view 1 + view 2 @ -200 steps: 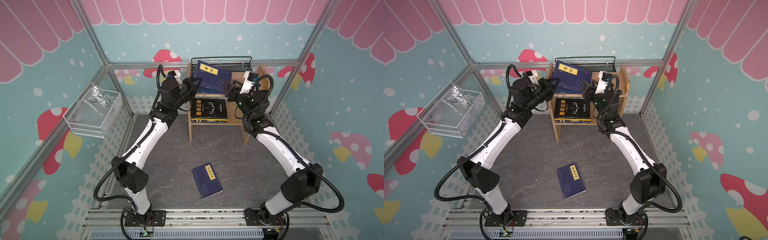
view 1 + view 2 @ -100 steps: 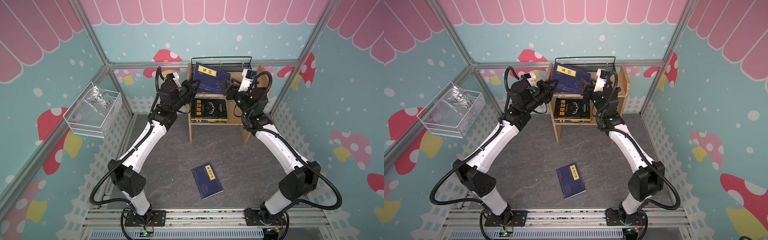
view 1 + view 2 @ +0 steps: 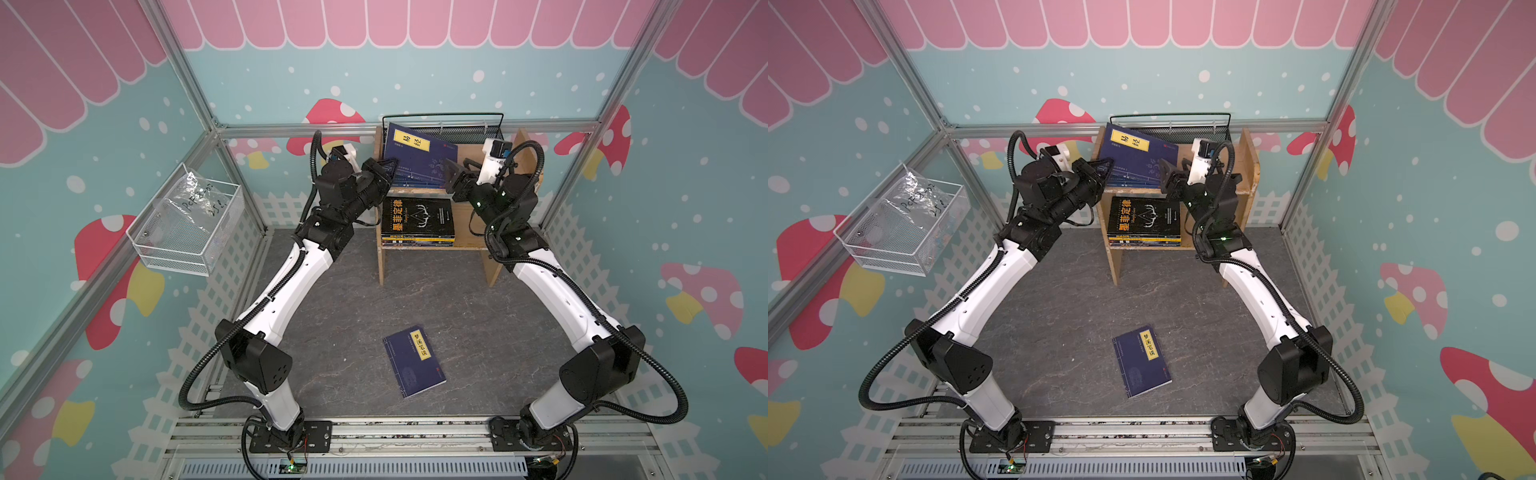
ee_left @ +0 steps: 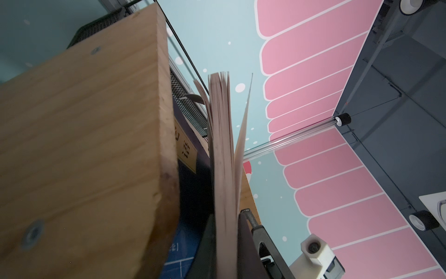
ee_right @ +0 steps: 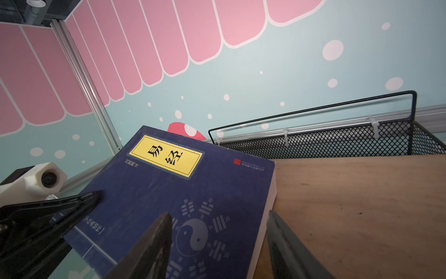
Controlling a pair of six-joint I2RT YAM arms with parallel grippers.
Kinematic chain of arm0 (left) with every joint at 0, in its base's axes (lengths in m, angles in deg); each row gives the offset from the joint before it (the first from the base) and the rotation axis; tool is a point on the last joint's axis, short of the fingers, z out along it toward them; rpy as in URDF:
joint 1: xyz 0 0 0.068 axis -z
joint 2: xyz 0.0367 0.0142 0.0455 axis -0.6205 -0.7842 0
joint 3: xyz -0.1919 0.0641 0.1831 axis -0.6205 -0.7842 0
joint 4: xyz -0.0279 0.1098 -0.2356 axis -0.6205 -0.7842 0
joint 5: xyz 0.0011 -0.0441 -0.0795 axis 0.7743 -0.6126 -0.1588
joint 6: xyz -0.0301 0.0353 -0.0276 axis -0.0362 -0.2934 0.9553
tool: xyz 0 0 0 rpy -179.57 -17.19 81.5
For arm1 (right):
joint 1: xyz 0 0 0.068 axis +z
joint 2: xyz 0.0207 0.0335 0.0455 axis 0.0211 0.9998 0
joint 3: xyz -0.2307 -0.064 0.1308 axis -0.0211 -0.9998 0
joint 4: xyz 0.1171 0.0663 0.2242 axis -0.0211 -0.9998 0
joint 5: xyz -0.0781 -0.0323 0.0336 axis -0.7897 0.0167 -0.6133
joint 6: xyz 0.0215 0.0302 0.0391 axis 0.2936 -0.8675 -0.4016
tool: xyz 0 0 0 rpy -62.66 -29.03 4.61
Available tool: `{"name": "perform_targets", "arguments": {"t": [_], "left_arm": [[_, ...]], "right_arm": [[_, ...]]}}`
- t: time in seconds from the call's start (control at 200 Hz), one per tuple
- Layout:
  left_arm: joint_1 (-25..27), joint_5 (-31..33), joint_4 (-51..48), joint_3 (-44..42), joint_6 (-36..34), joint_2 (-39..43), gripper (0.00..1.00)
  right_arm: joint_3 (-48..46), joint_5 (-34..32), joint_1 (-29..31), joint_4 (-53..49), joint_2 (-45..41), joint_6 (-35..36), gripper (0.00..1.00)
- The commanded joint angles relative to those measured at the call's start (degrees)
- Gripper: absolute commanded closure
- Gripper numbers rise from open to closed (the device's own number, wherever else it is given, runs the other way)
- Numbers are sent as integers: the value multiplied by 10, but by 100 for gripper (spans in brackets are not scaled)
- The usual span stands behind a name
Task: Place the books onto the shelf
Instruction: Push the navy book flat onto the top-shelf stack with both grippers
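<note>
navy book (image 3: 415, 156), yellow label: in both top views it lies tilted on the upper tier of the shelf (image 3: 494, 259), one edge held by the left gripper (image 3: 384, 169), with the right gripper (image 3: 451, 171) near its opposite side. black book (image 3: 417, 216) tops a stack on the lower tier. navy paperback (image 3: 413, 361) lies flat on the floor, well apart from the shelf. left wrist view: jaws clamped on the navy book's page edges, beside the shelf's side panel. right wrist view: jaws apart, one finger over the cover, one past the page edge, gripping nothing.
</note>
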Motion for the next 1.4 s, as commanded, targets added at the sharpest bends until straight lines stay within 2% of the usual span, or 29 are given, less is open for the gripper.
{"name": "perform_targets", "arguments": {"t": [0.0, 0.325, 0.505, 0.575, 0.655, 0.74, 0.961, 1.021, 1.076, 1.096, 1.236, 1.396], "left_arm": [[0, 19, -2, 22, -12, -8, 95], [-2, 7, -11, 31, -7, -23, 93], [-2, 17, -7, 24, -10, -18, 88], [-3, 15, -9, 28, -10, -19, 81], [-4, 17, -13, 30, -10, -19, 66], [-6, 21, -13, 27, -12, -17, 57], [-9, 39, -25, 11, -29, 5, 44], [-13, 37, -30, 4, -29, 10, 32], [-15, 36, -31, -7, -26, 16, 31], [-33, 34, -32, -13, -23, 19, 31], [-72, 20, -20, -60, -4, 44, 30], [-102, 40, -12, -102, -45, 93, 28]], "right_arm": [[-12, 2, -2, -35, -1, -1, 36], [-10, 10, -2, -34, 15, -11, 44], [-11, 18, -2, -36, 22, -17, 48], [-11, 27, -2, -36, 26, -23, 49], [-11, 30, -2, -36, 31, -31, 49], [-13, 25, -1, -35, 33, -40, 49], [-12, 27, -1, -35, 38, -44, 50], [-12, 27, -1, -35, 40, -45, 50], [-12, 28, -1, -34, 41, -46, 50], [-12, 27, -1, -34, 42, -46, 50], [-12, 28, 0, -36, 44, -45, 51], [-14, 31, 0, -36, 45, -47, 51]]}}
